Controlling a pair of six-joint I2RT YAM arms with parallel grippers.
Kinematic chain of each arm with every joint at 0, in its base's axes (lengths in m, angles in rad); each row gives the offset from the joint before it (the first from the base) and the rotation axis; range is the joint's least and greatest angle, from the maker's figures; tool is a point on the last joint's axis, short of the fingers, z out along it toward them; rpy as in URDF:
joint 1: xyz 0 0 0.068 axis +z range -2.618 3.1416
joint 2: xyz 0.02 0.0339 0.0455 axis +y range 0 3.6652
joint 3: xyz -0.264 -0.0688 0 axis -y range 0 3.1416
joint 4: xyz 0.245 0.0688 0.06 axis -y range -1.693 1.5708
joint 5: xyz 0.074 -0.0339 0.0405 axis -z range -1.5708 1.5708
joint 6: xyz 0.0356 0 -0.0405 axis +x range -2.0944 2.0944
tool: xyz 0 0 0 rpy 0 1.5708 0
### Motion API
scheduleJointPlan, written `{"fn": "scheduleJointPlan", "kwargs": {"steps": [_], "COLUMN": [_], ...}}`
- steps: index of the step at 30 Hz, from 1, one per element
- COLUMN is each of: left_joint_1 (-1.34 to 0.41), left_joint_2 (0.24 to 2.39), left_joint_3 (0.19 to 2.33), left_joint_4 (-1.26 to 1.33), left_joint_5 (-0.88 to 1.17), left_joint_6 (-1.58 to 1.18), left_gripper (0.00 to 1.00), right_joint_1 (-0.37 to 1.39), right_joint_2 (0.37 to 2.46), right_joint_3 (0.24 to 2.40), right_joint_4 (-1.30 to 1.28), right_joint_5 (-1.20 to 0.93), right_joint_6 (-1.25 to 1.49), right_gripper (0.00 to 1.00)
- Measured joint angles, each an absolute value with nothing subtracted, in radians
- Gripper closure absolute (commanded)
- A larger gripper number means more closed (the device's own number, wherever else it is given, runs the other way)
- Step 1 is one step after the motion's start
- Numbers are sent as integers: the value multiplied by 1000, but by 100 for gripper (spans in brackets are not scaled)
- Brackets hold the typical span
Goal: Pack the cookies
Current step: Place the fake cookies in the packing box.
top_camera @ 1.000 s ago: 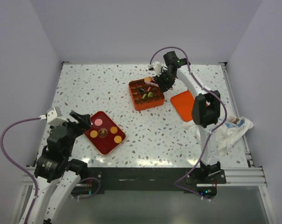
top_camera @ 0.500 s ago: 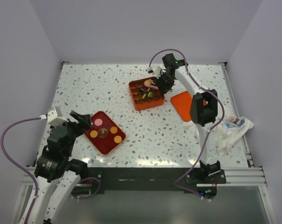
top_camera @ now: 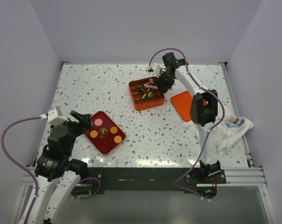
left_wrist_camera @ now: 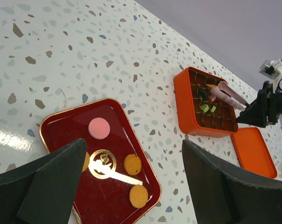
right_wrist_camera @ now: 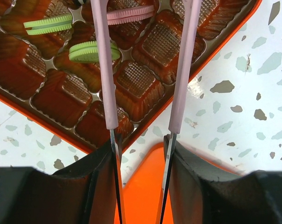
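Right gripper [right_wrist_camera: 141, 151] is noted at the far-right corner of the box [right_wrist_camera: 47, 125], closed partway on pink tweezers [right_wrist_camera: 105, 70] whose prongs are held apart; whether anything is pinched at the tips cannot be told. Cookies [right_wrist_camera: 94, 50] are found in two places: green, pink [right_wrist_camera: 131, 15] and dark ones tilted in the box's cells, and one pink [left_wrist_camera: 99, 128] plus three orange [left_wrist_camera: 132, 164] laid flat on a red tray [left_wrist_camera: 66, 133] well apart from the box, to its near left. Left gripper [left_wrist_camera: 131, 154] is held over that tray, spread wide, nothing gripped.
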State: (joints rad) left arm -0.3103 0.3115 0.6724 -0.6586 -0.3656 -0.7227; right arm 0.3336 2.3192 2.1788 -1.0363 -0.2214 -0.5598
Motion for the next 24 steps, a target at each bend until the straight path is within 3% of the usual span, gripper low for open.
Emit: {"fn": "scheduleJointPlan", "kwargs": {"steps": [13,24], "left_joint_1": [-310,-310], "left_joint_2": [324,325], "left_joint_3": [672,672], "left_joint_4": [-652,-653], "left_joint_5": [-365,-365], "left_joint_6": [-722,-723], "left_gripper": [11,11], "right_joint_1": [334,334], "right_joint_2": [2319,2319], "right_joint_3": [2229,2221], "right_joint_4": [-1034,-1032], "right_joint_5": [-222,-229], "right_joint_6": [-554,-532], "right_gripper": [62,60]}}
